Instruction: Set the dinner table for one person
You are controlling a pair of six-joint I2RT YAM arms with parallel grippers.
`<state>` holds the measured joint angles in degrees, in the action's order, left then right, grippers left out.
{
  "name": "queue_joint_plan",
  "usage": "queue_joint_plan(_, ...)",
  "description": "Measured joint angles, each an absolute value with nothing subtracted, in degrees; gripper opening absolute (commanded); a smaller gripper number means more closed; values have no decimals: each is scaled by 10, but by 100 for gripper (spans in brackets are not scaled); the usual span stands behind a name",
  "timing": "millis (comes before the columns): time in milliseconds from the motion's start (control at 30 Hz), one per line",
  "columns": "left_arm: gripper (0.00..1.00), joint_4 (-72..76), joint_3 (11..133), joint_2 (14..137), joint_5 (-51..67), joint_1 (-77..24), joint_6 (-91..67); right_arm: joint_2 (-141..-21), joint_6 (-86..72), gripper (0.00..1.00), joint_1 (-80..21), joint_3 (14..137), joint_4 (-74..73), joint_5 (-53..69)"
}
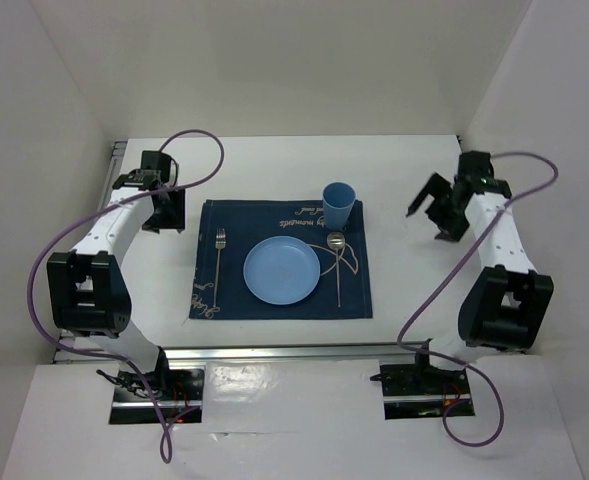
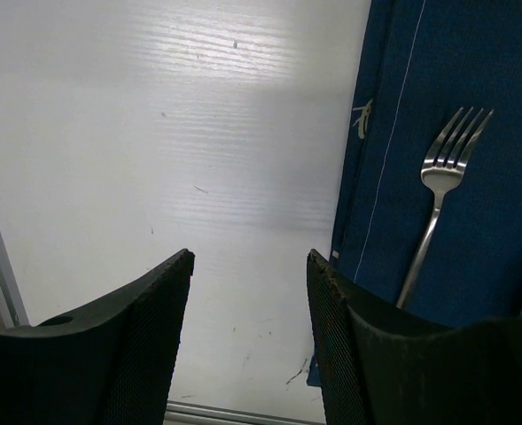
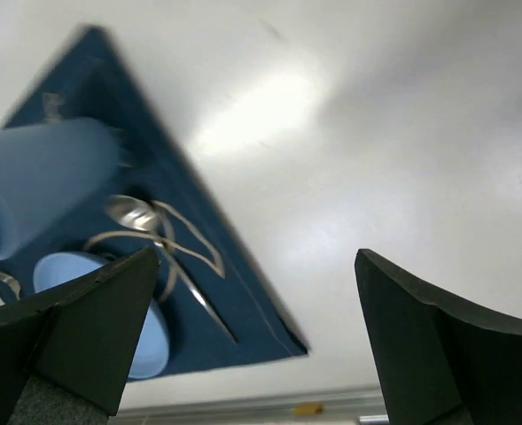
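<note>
A navy placemat (image 1: 284, 300) lies on the white dinner table (image 1: 274, 170). On it sit a blue plate (image 1: 282, 271), a fork (image 1: 218, 262) to the plate's left, a spoon (image 1: 336, 262) to its right, and a blue cup (image 1: 338, 206) at the far right corner. My left gripper (image 1: 164, 212) is open and empty, just left of the placemat; its wrist view shows the fork (image 2: 438, 199) and the mat's edge (image 2: 393, 115). My right gripper (image 1: 426, 212) is open and empty, above bare table right of the mat; its wrist view shows the cup (image 3: 39, 181), spoon (image 3: 141, 221) and plate (image 3: 119, 319).
White walls enclose the table on three sides. A metal rail (image 1: 294, 352) runs along the near edge, and another (image 1: 111, 175) along the left edge. Purple cables loop from both arms.
</note>
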<state>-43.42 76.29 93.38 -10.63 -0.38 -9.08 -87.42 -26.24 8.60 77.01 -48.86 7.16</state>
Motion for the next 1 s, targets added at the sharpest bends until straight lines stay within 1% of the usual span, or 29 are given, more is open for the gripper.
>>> queue_joint_plan(100, 62, -432, 757, 933, -109, -4, -90, -843, -271, 100, 132, 675, -494, 75)
queue_joint_plan(233, 62, -431, 755, 933, -139, -4, -93, -825, -293, 100, 122, 628, -506, 43)
queue_joint_plan(567, 62, -402, 697, 876, -211, -4, -107, -670, -315, 100, 120, 621, -512, -19)
queue_joint_plan(733, 62, -389, 696, 863, -213, -4, -108, -646, -312, 100, 120, 619, -511, -19)
queue_joint_plan(1000, 62, -387, 696, 862, -212, -4, -108, -645, -306, 100, 120, 613, -517, -6)
